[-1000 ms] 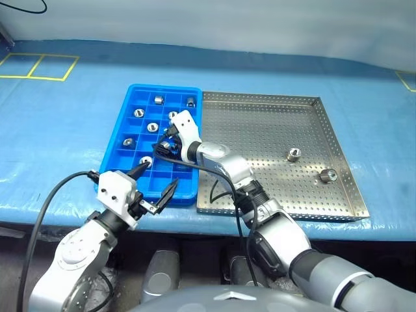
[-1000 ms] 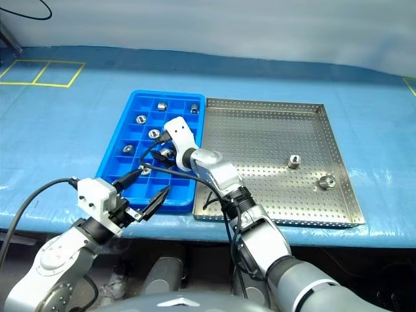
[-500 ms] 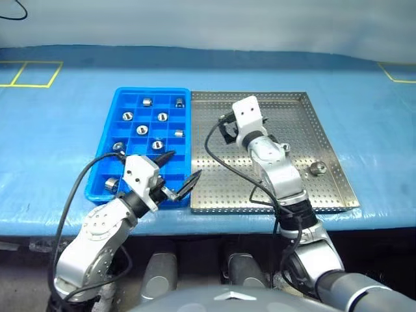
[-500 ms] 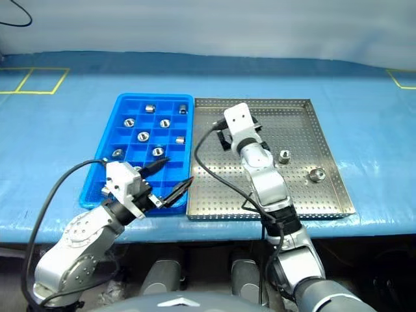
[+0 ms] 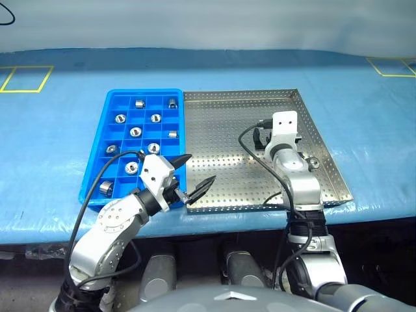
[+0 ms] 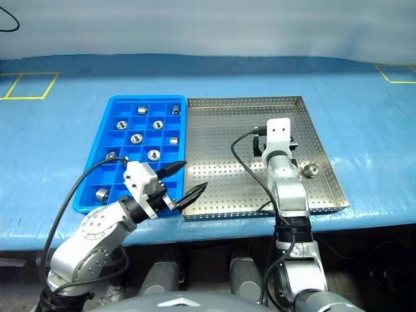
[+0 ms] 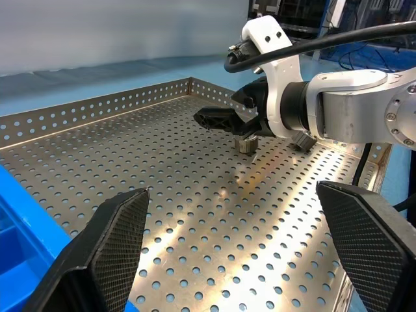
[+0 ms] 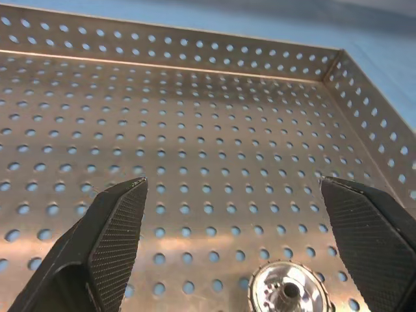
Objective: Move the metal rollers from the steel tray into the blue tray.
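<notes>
1. Head views: left gripper [image 5: 188,174] with fingers spread wide, holding nothing, over the near edge where the blue tray [image 5: 99,170] meets the steel tray [image 5: 221,110]. Right gripper [image 6: 276,144] over the steel tray's right half. Metal rollers [image 5: 136,132] sit in the blue compartments; one roller [image 6: 311,170] lies at the right gripper's 4 o'clock.
2. Left wrist view: fingers [image 7: 110,238] apart, empty, above the perforated floor.
3. Right wrist view: fingers [image 8: 109,238] wide apart, empty; a roller [image 8: 288,292] lies on the floor between them, untouched.

Table under blue sheet [image 5: 52,130] (yellow tape marks), blue tray [image 5: 96,170] touching steel tray [image 5: 221,130], side by side
</notes>
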Robot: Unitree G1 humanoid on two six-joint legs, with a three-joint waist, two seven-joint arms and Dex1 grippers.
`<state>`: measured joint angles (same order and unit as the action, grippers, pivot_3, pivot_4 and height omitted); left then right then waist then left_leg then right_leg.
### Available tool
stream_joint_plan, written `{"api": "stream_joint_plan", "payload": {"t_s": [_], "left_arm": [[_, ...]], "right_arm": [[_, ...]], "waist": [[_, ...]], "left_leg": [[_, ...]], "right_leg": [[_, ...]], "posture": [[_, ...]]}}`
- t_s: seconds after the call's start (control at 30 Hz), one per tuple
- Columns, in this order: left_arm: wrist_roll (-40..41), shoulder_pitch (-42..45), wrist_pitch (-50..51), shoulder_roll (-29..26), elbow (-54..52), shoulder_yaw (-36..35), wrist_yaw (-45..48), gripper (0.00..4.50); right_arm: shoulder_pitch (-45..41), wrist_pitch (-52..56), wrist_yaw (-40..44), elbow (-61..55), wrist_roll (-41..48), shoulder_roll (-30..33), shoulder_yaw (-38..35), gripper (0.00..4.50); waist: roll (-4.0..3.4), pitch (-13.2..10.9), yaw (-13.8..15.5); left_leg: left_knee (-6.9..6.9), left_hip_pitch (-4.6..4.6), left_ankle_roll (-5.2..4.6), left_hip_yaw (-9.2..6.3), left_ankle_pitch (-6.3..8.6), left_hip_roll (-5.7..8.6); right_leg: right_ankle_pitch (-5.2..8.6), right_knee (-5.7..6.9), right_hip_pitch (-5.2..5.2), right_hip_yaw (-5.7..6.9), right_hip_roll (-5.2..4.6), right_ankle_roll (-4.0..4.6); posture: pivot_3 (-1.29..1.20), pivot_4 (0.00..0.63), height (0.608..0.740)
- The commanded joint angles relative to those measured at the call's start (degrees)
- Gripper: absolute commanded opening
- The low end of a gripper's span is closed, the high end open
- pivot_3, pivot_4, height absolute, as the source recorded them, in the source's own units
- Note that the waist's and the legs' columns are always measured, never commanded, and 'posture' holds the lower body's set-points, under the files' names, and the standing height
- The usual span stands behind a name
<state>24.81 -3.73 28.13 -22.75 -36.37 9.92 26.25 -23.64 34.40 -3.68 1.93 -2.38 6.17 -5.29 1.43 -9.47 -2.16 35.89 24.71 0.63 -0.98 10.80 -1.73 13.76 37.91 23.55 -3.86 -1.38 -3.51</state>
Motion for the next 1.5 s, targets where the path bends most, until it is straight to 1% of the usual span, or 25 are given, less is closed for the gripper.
{"api": "stream_joint_plan", "payload": {"t_s": [0.03, 0.3, 0.4, 0.57, 0.6, 0.63, 0.77, 0.93, 1.17, 1.33, 1.5], "left_arm": [[-0.2, 0.1, -0.7, 0.5, -0.4, 0.1, 0.2, 4.50], [-0.6, -0.7, -1.1, 1.2, -0.5, 0.1, -0.3, 4.50], [-0.5, -1.0, -1.0, 1.6, -0.7, -0.5, -0.7, 4.50], [0.0, -1.6, -1.3, 1.7, -1.0, -1.6, -1.1, 4.50], [0.1, -1.8, -1.4, 1.8, -1.1, -1.9, -1.3, 4.50], [0.0, -2.1, -1.4, 1.7, -1.2, -2.5, -1.7, 4.50], [0.7, -3.9, -1.9, 1.6, -2.4, -5.6, -2.7, 4.50], [0.3, -7.5, -2.6, 1.6, -4.4, -10.5, -5.0, 4.50], [0.3, -15.9, -2.8, 1.4, -8.8, -17.0, -7.2, 4.50], [0.5, -19.1, -2.8, 1.7, -10.4, -17.9, -7.7, 4.50], [0.7, -20.2, -2.4, 2.4, -10.5, -17.2, -7.9, 4.50]], "right_arm": [[0.6, -1.6, -1.5, 0.2, 0.8, -0.3, -2.4, 4.47], [1.8, -2.0, -3.1, 2.3, 4.6, -2.6, -6.9, 4.47], [2.3, -2.0, -2.9, 1.7, 4.9, -2.9, -6.3, 3.86], [2.3, -2.0, -2.6, 0.6, 4.8, -3.0, -4.9, 2.21], [2.1, -1.9, -2.4, 0.1, 4.9, -3.0, -4.6, 1.91], [1.9, -1.6, -2.0, -0.9, 5.1, -3.2, -3.9, 1.71], [0.1, 0.3, 0.1, -4.8, 5.5, -4.4, 0.1, 1.71], [-4.3, 4.1, 5.1, -8.0, 6.0, -6.5, 8.3, 1.71], [-10.6, 6.6, 11.4, -6.4, 6.8, -10.6, 17.8, 1.71], [-10.5, 7.6, 14.4, -5.1, 6.6, -12.4, 23.1, 1.71], [-8.2, 11.2, 17.0, -5.7, 5.7, -11.4, 28.4, 1.71]], "waist": [[-0.01, 0.0, 0.0], [-0.04, 0.0, 0.0], [-0.06, 0.0, 0.0], [-0.09, 0.0, 0.0], [-0.09, 0.0, 0.0], [-0.10, 0.0, 0.0], [-0.16, 0.0, 0.0], [-0.17, 0.0, 0.2], [-0.17, 0.0, 2.4], [-0.16, 0.0, 4.3], [-0.15, 0.0, 4.7]], "left_leg": [[0.01, 0.00, 0.00, 0.00, 0.00, 0.00], [0.03, -0.01, -0.03, 0.01, -0.01, 0.00], [0.03, 0.00, -0.03, 0.01, -0.01, 0.00], [0.04, -0.01, -0.03, 0.01, -0.02, 0.00], [0.04, -0.02, -0.04, 0.02, -0.02, 0.00], [0.04, -0.01, -0.04, 0.02, -0.02, 0.00], [0.03, -0.02, -0.04, 0.00, -0.02, -0.02], [0.03, -0.02, -0.04, 0.01, -0.02, -0.06], [-0.07, 0.00, -0.03, -0.09, -0.01, -0.04], [-0.07, 0.01, -0.01, -0.13, 0.00, -0.01], [-0.05, -0.01, 0.01, -0.12, 0.01, -0.05]], "right_leg": [[0.00, 0.00, 0.00, -0.01, 0.00, 0.00], [0.00, 0.00, -0.02, -0.03, 0.00, 0.01], [0.00, 0.00, -0.02, -0.03, 0.00, 0.01], [0.05, 0.01, -0.02, -0.03, 0.00, 0.02], [0.06, 0.01, -0.03, -0.03, 0.00, 0.01], [0.06, 0.01, -0.02, -0.03, 0.00, 0.00], [0.06, 0.05, 0.00, -0.02, 0.02, 0.00], [0.09, 0.07, 0.03, 0.00, 0.02, 0.00], [0.16, 0.04, 0.04, 0.10, -0.01, 0.21], [0.23, -0.01, 0.01, 0.18, -0.07, 0.24], [0.26, -0.08, 0.08, 0.25, -0.10, 0.21]], "posture": [[0.01, 0.150, 0.740], [0.01, 0.150, 0.740], [0.03, 0.150, 0.740], [0.04, 0.150, 0.740], [0.04, 0.150, 0.740], [0.05, 0.150, 0.740], [0.08, 0.150, 0.740], [0.13, 0.150, 0.740], [0.22, 0.150, 0.740], [0.24, 0.150, 0.740], [0.24, 0.150, 0.740]]}}
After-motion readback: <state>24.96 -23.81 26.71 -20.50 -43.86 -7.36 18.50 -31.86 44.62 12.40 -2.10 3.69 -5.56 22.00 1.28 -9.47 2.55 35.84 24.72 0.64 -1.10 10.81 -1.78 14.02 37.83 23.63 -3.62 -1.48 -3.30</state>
